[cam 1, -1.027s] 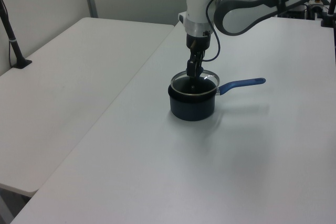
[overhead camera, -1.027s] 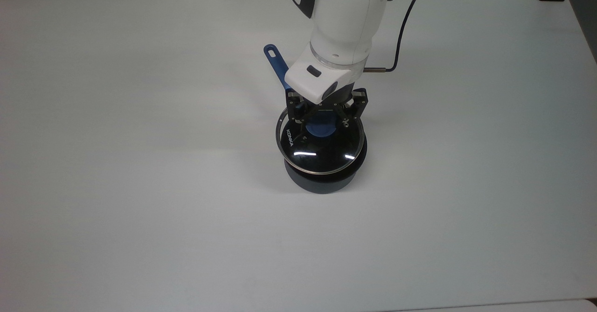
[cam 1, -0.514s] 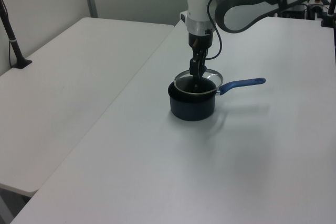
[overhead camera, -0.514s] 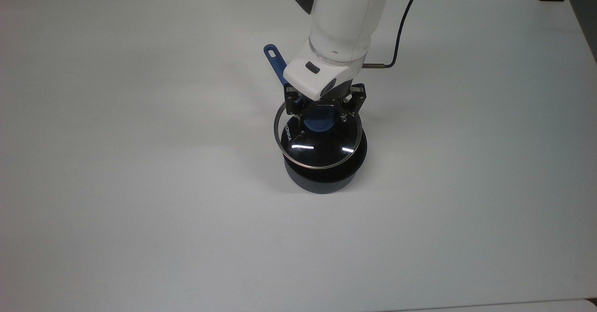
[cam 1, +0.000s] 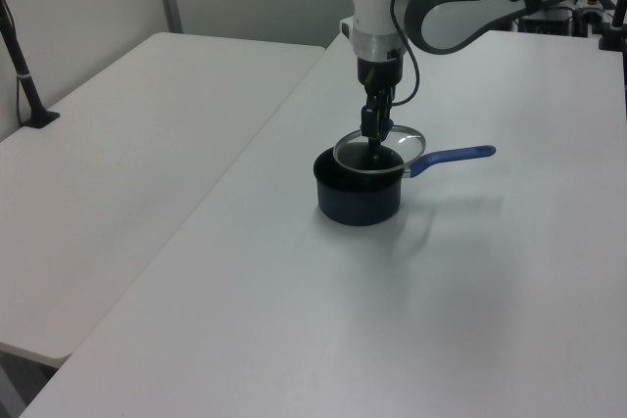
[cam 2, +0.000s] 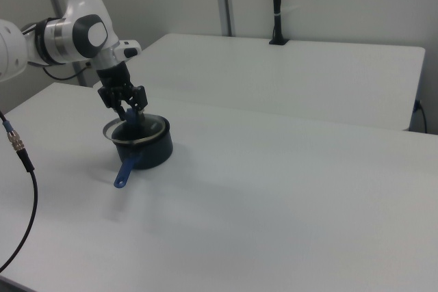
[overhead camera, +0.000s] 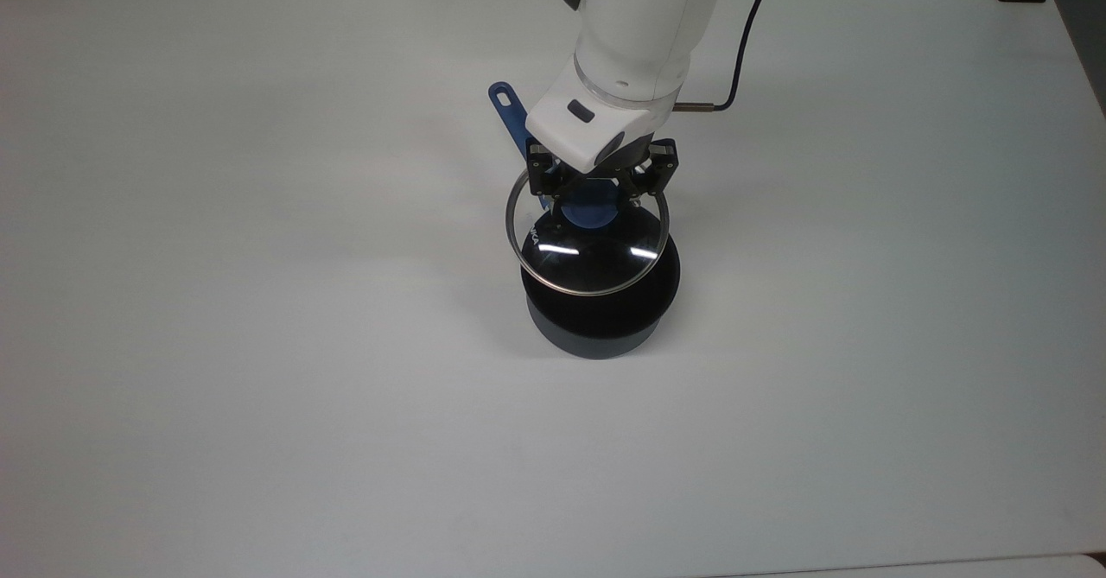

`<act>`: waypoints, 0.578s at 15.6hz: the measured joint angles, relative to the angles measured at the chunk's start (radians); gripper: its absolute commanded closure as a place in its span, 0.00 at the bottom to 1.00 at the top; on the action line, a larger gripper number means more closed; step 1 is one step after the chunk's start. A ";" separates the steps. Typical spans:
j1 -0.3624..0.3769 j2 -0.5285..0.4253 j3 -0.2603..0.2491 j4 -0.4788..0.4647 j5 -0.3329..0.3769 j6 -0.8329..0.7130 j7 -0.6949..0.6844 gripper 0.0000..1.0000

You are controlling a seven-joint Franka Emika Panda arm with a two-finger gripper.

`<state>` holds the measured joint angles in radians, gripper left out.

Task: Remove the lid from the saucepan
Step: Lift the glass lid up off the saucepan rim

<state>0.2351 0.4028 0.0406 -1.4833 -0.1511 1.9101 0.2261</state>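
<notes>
Not yet clear of the pan: the round clear glass lid with thin metal rim and blue knob (overhead camera: pixel 587 245) still rests partly on the small dark grey saucepan (overhead camera: pixel 602 319), centre of the top view.
Clenched on the knob, the black two-finger gripper (overhead camera: pixel 598 187) holds the lid by that one small point; the glass sits tilted and off-centre toward the long blue handle (overhead camera: pixel 510 120), so it could swing, slip out, and strike the pan rim or the white table (overhead camera: pixel 259 345).
</notes>
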 measured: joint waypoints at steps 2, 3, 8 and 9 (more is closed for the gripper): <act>0.001 -0.003 0.000 0.000 0.000 -0.001 0.000 0.37; 0.001 -0.005 0.000 0.000 0.000 -0.001 0.000 0.37; 0.001 -0.012 0.000 0.000 0.000 -0.002 0.000 0.37; 0.001 -0.012 0.000 -0.001 0.000 -0.002 0.000 0.37</act>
<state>0.2359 0.3908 0.0406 -1.4840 -0.1507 1.9078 0.2261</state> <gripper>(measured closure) 0.366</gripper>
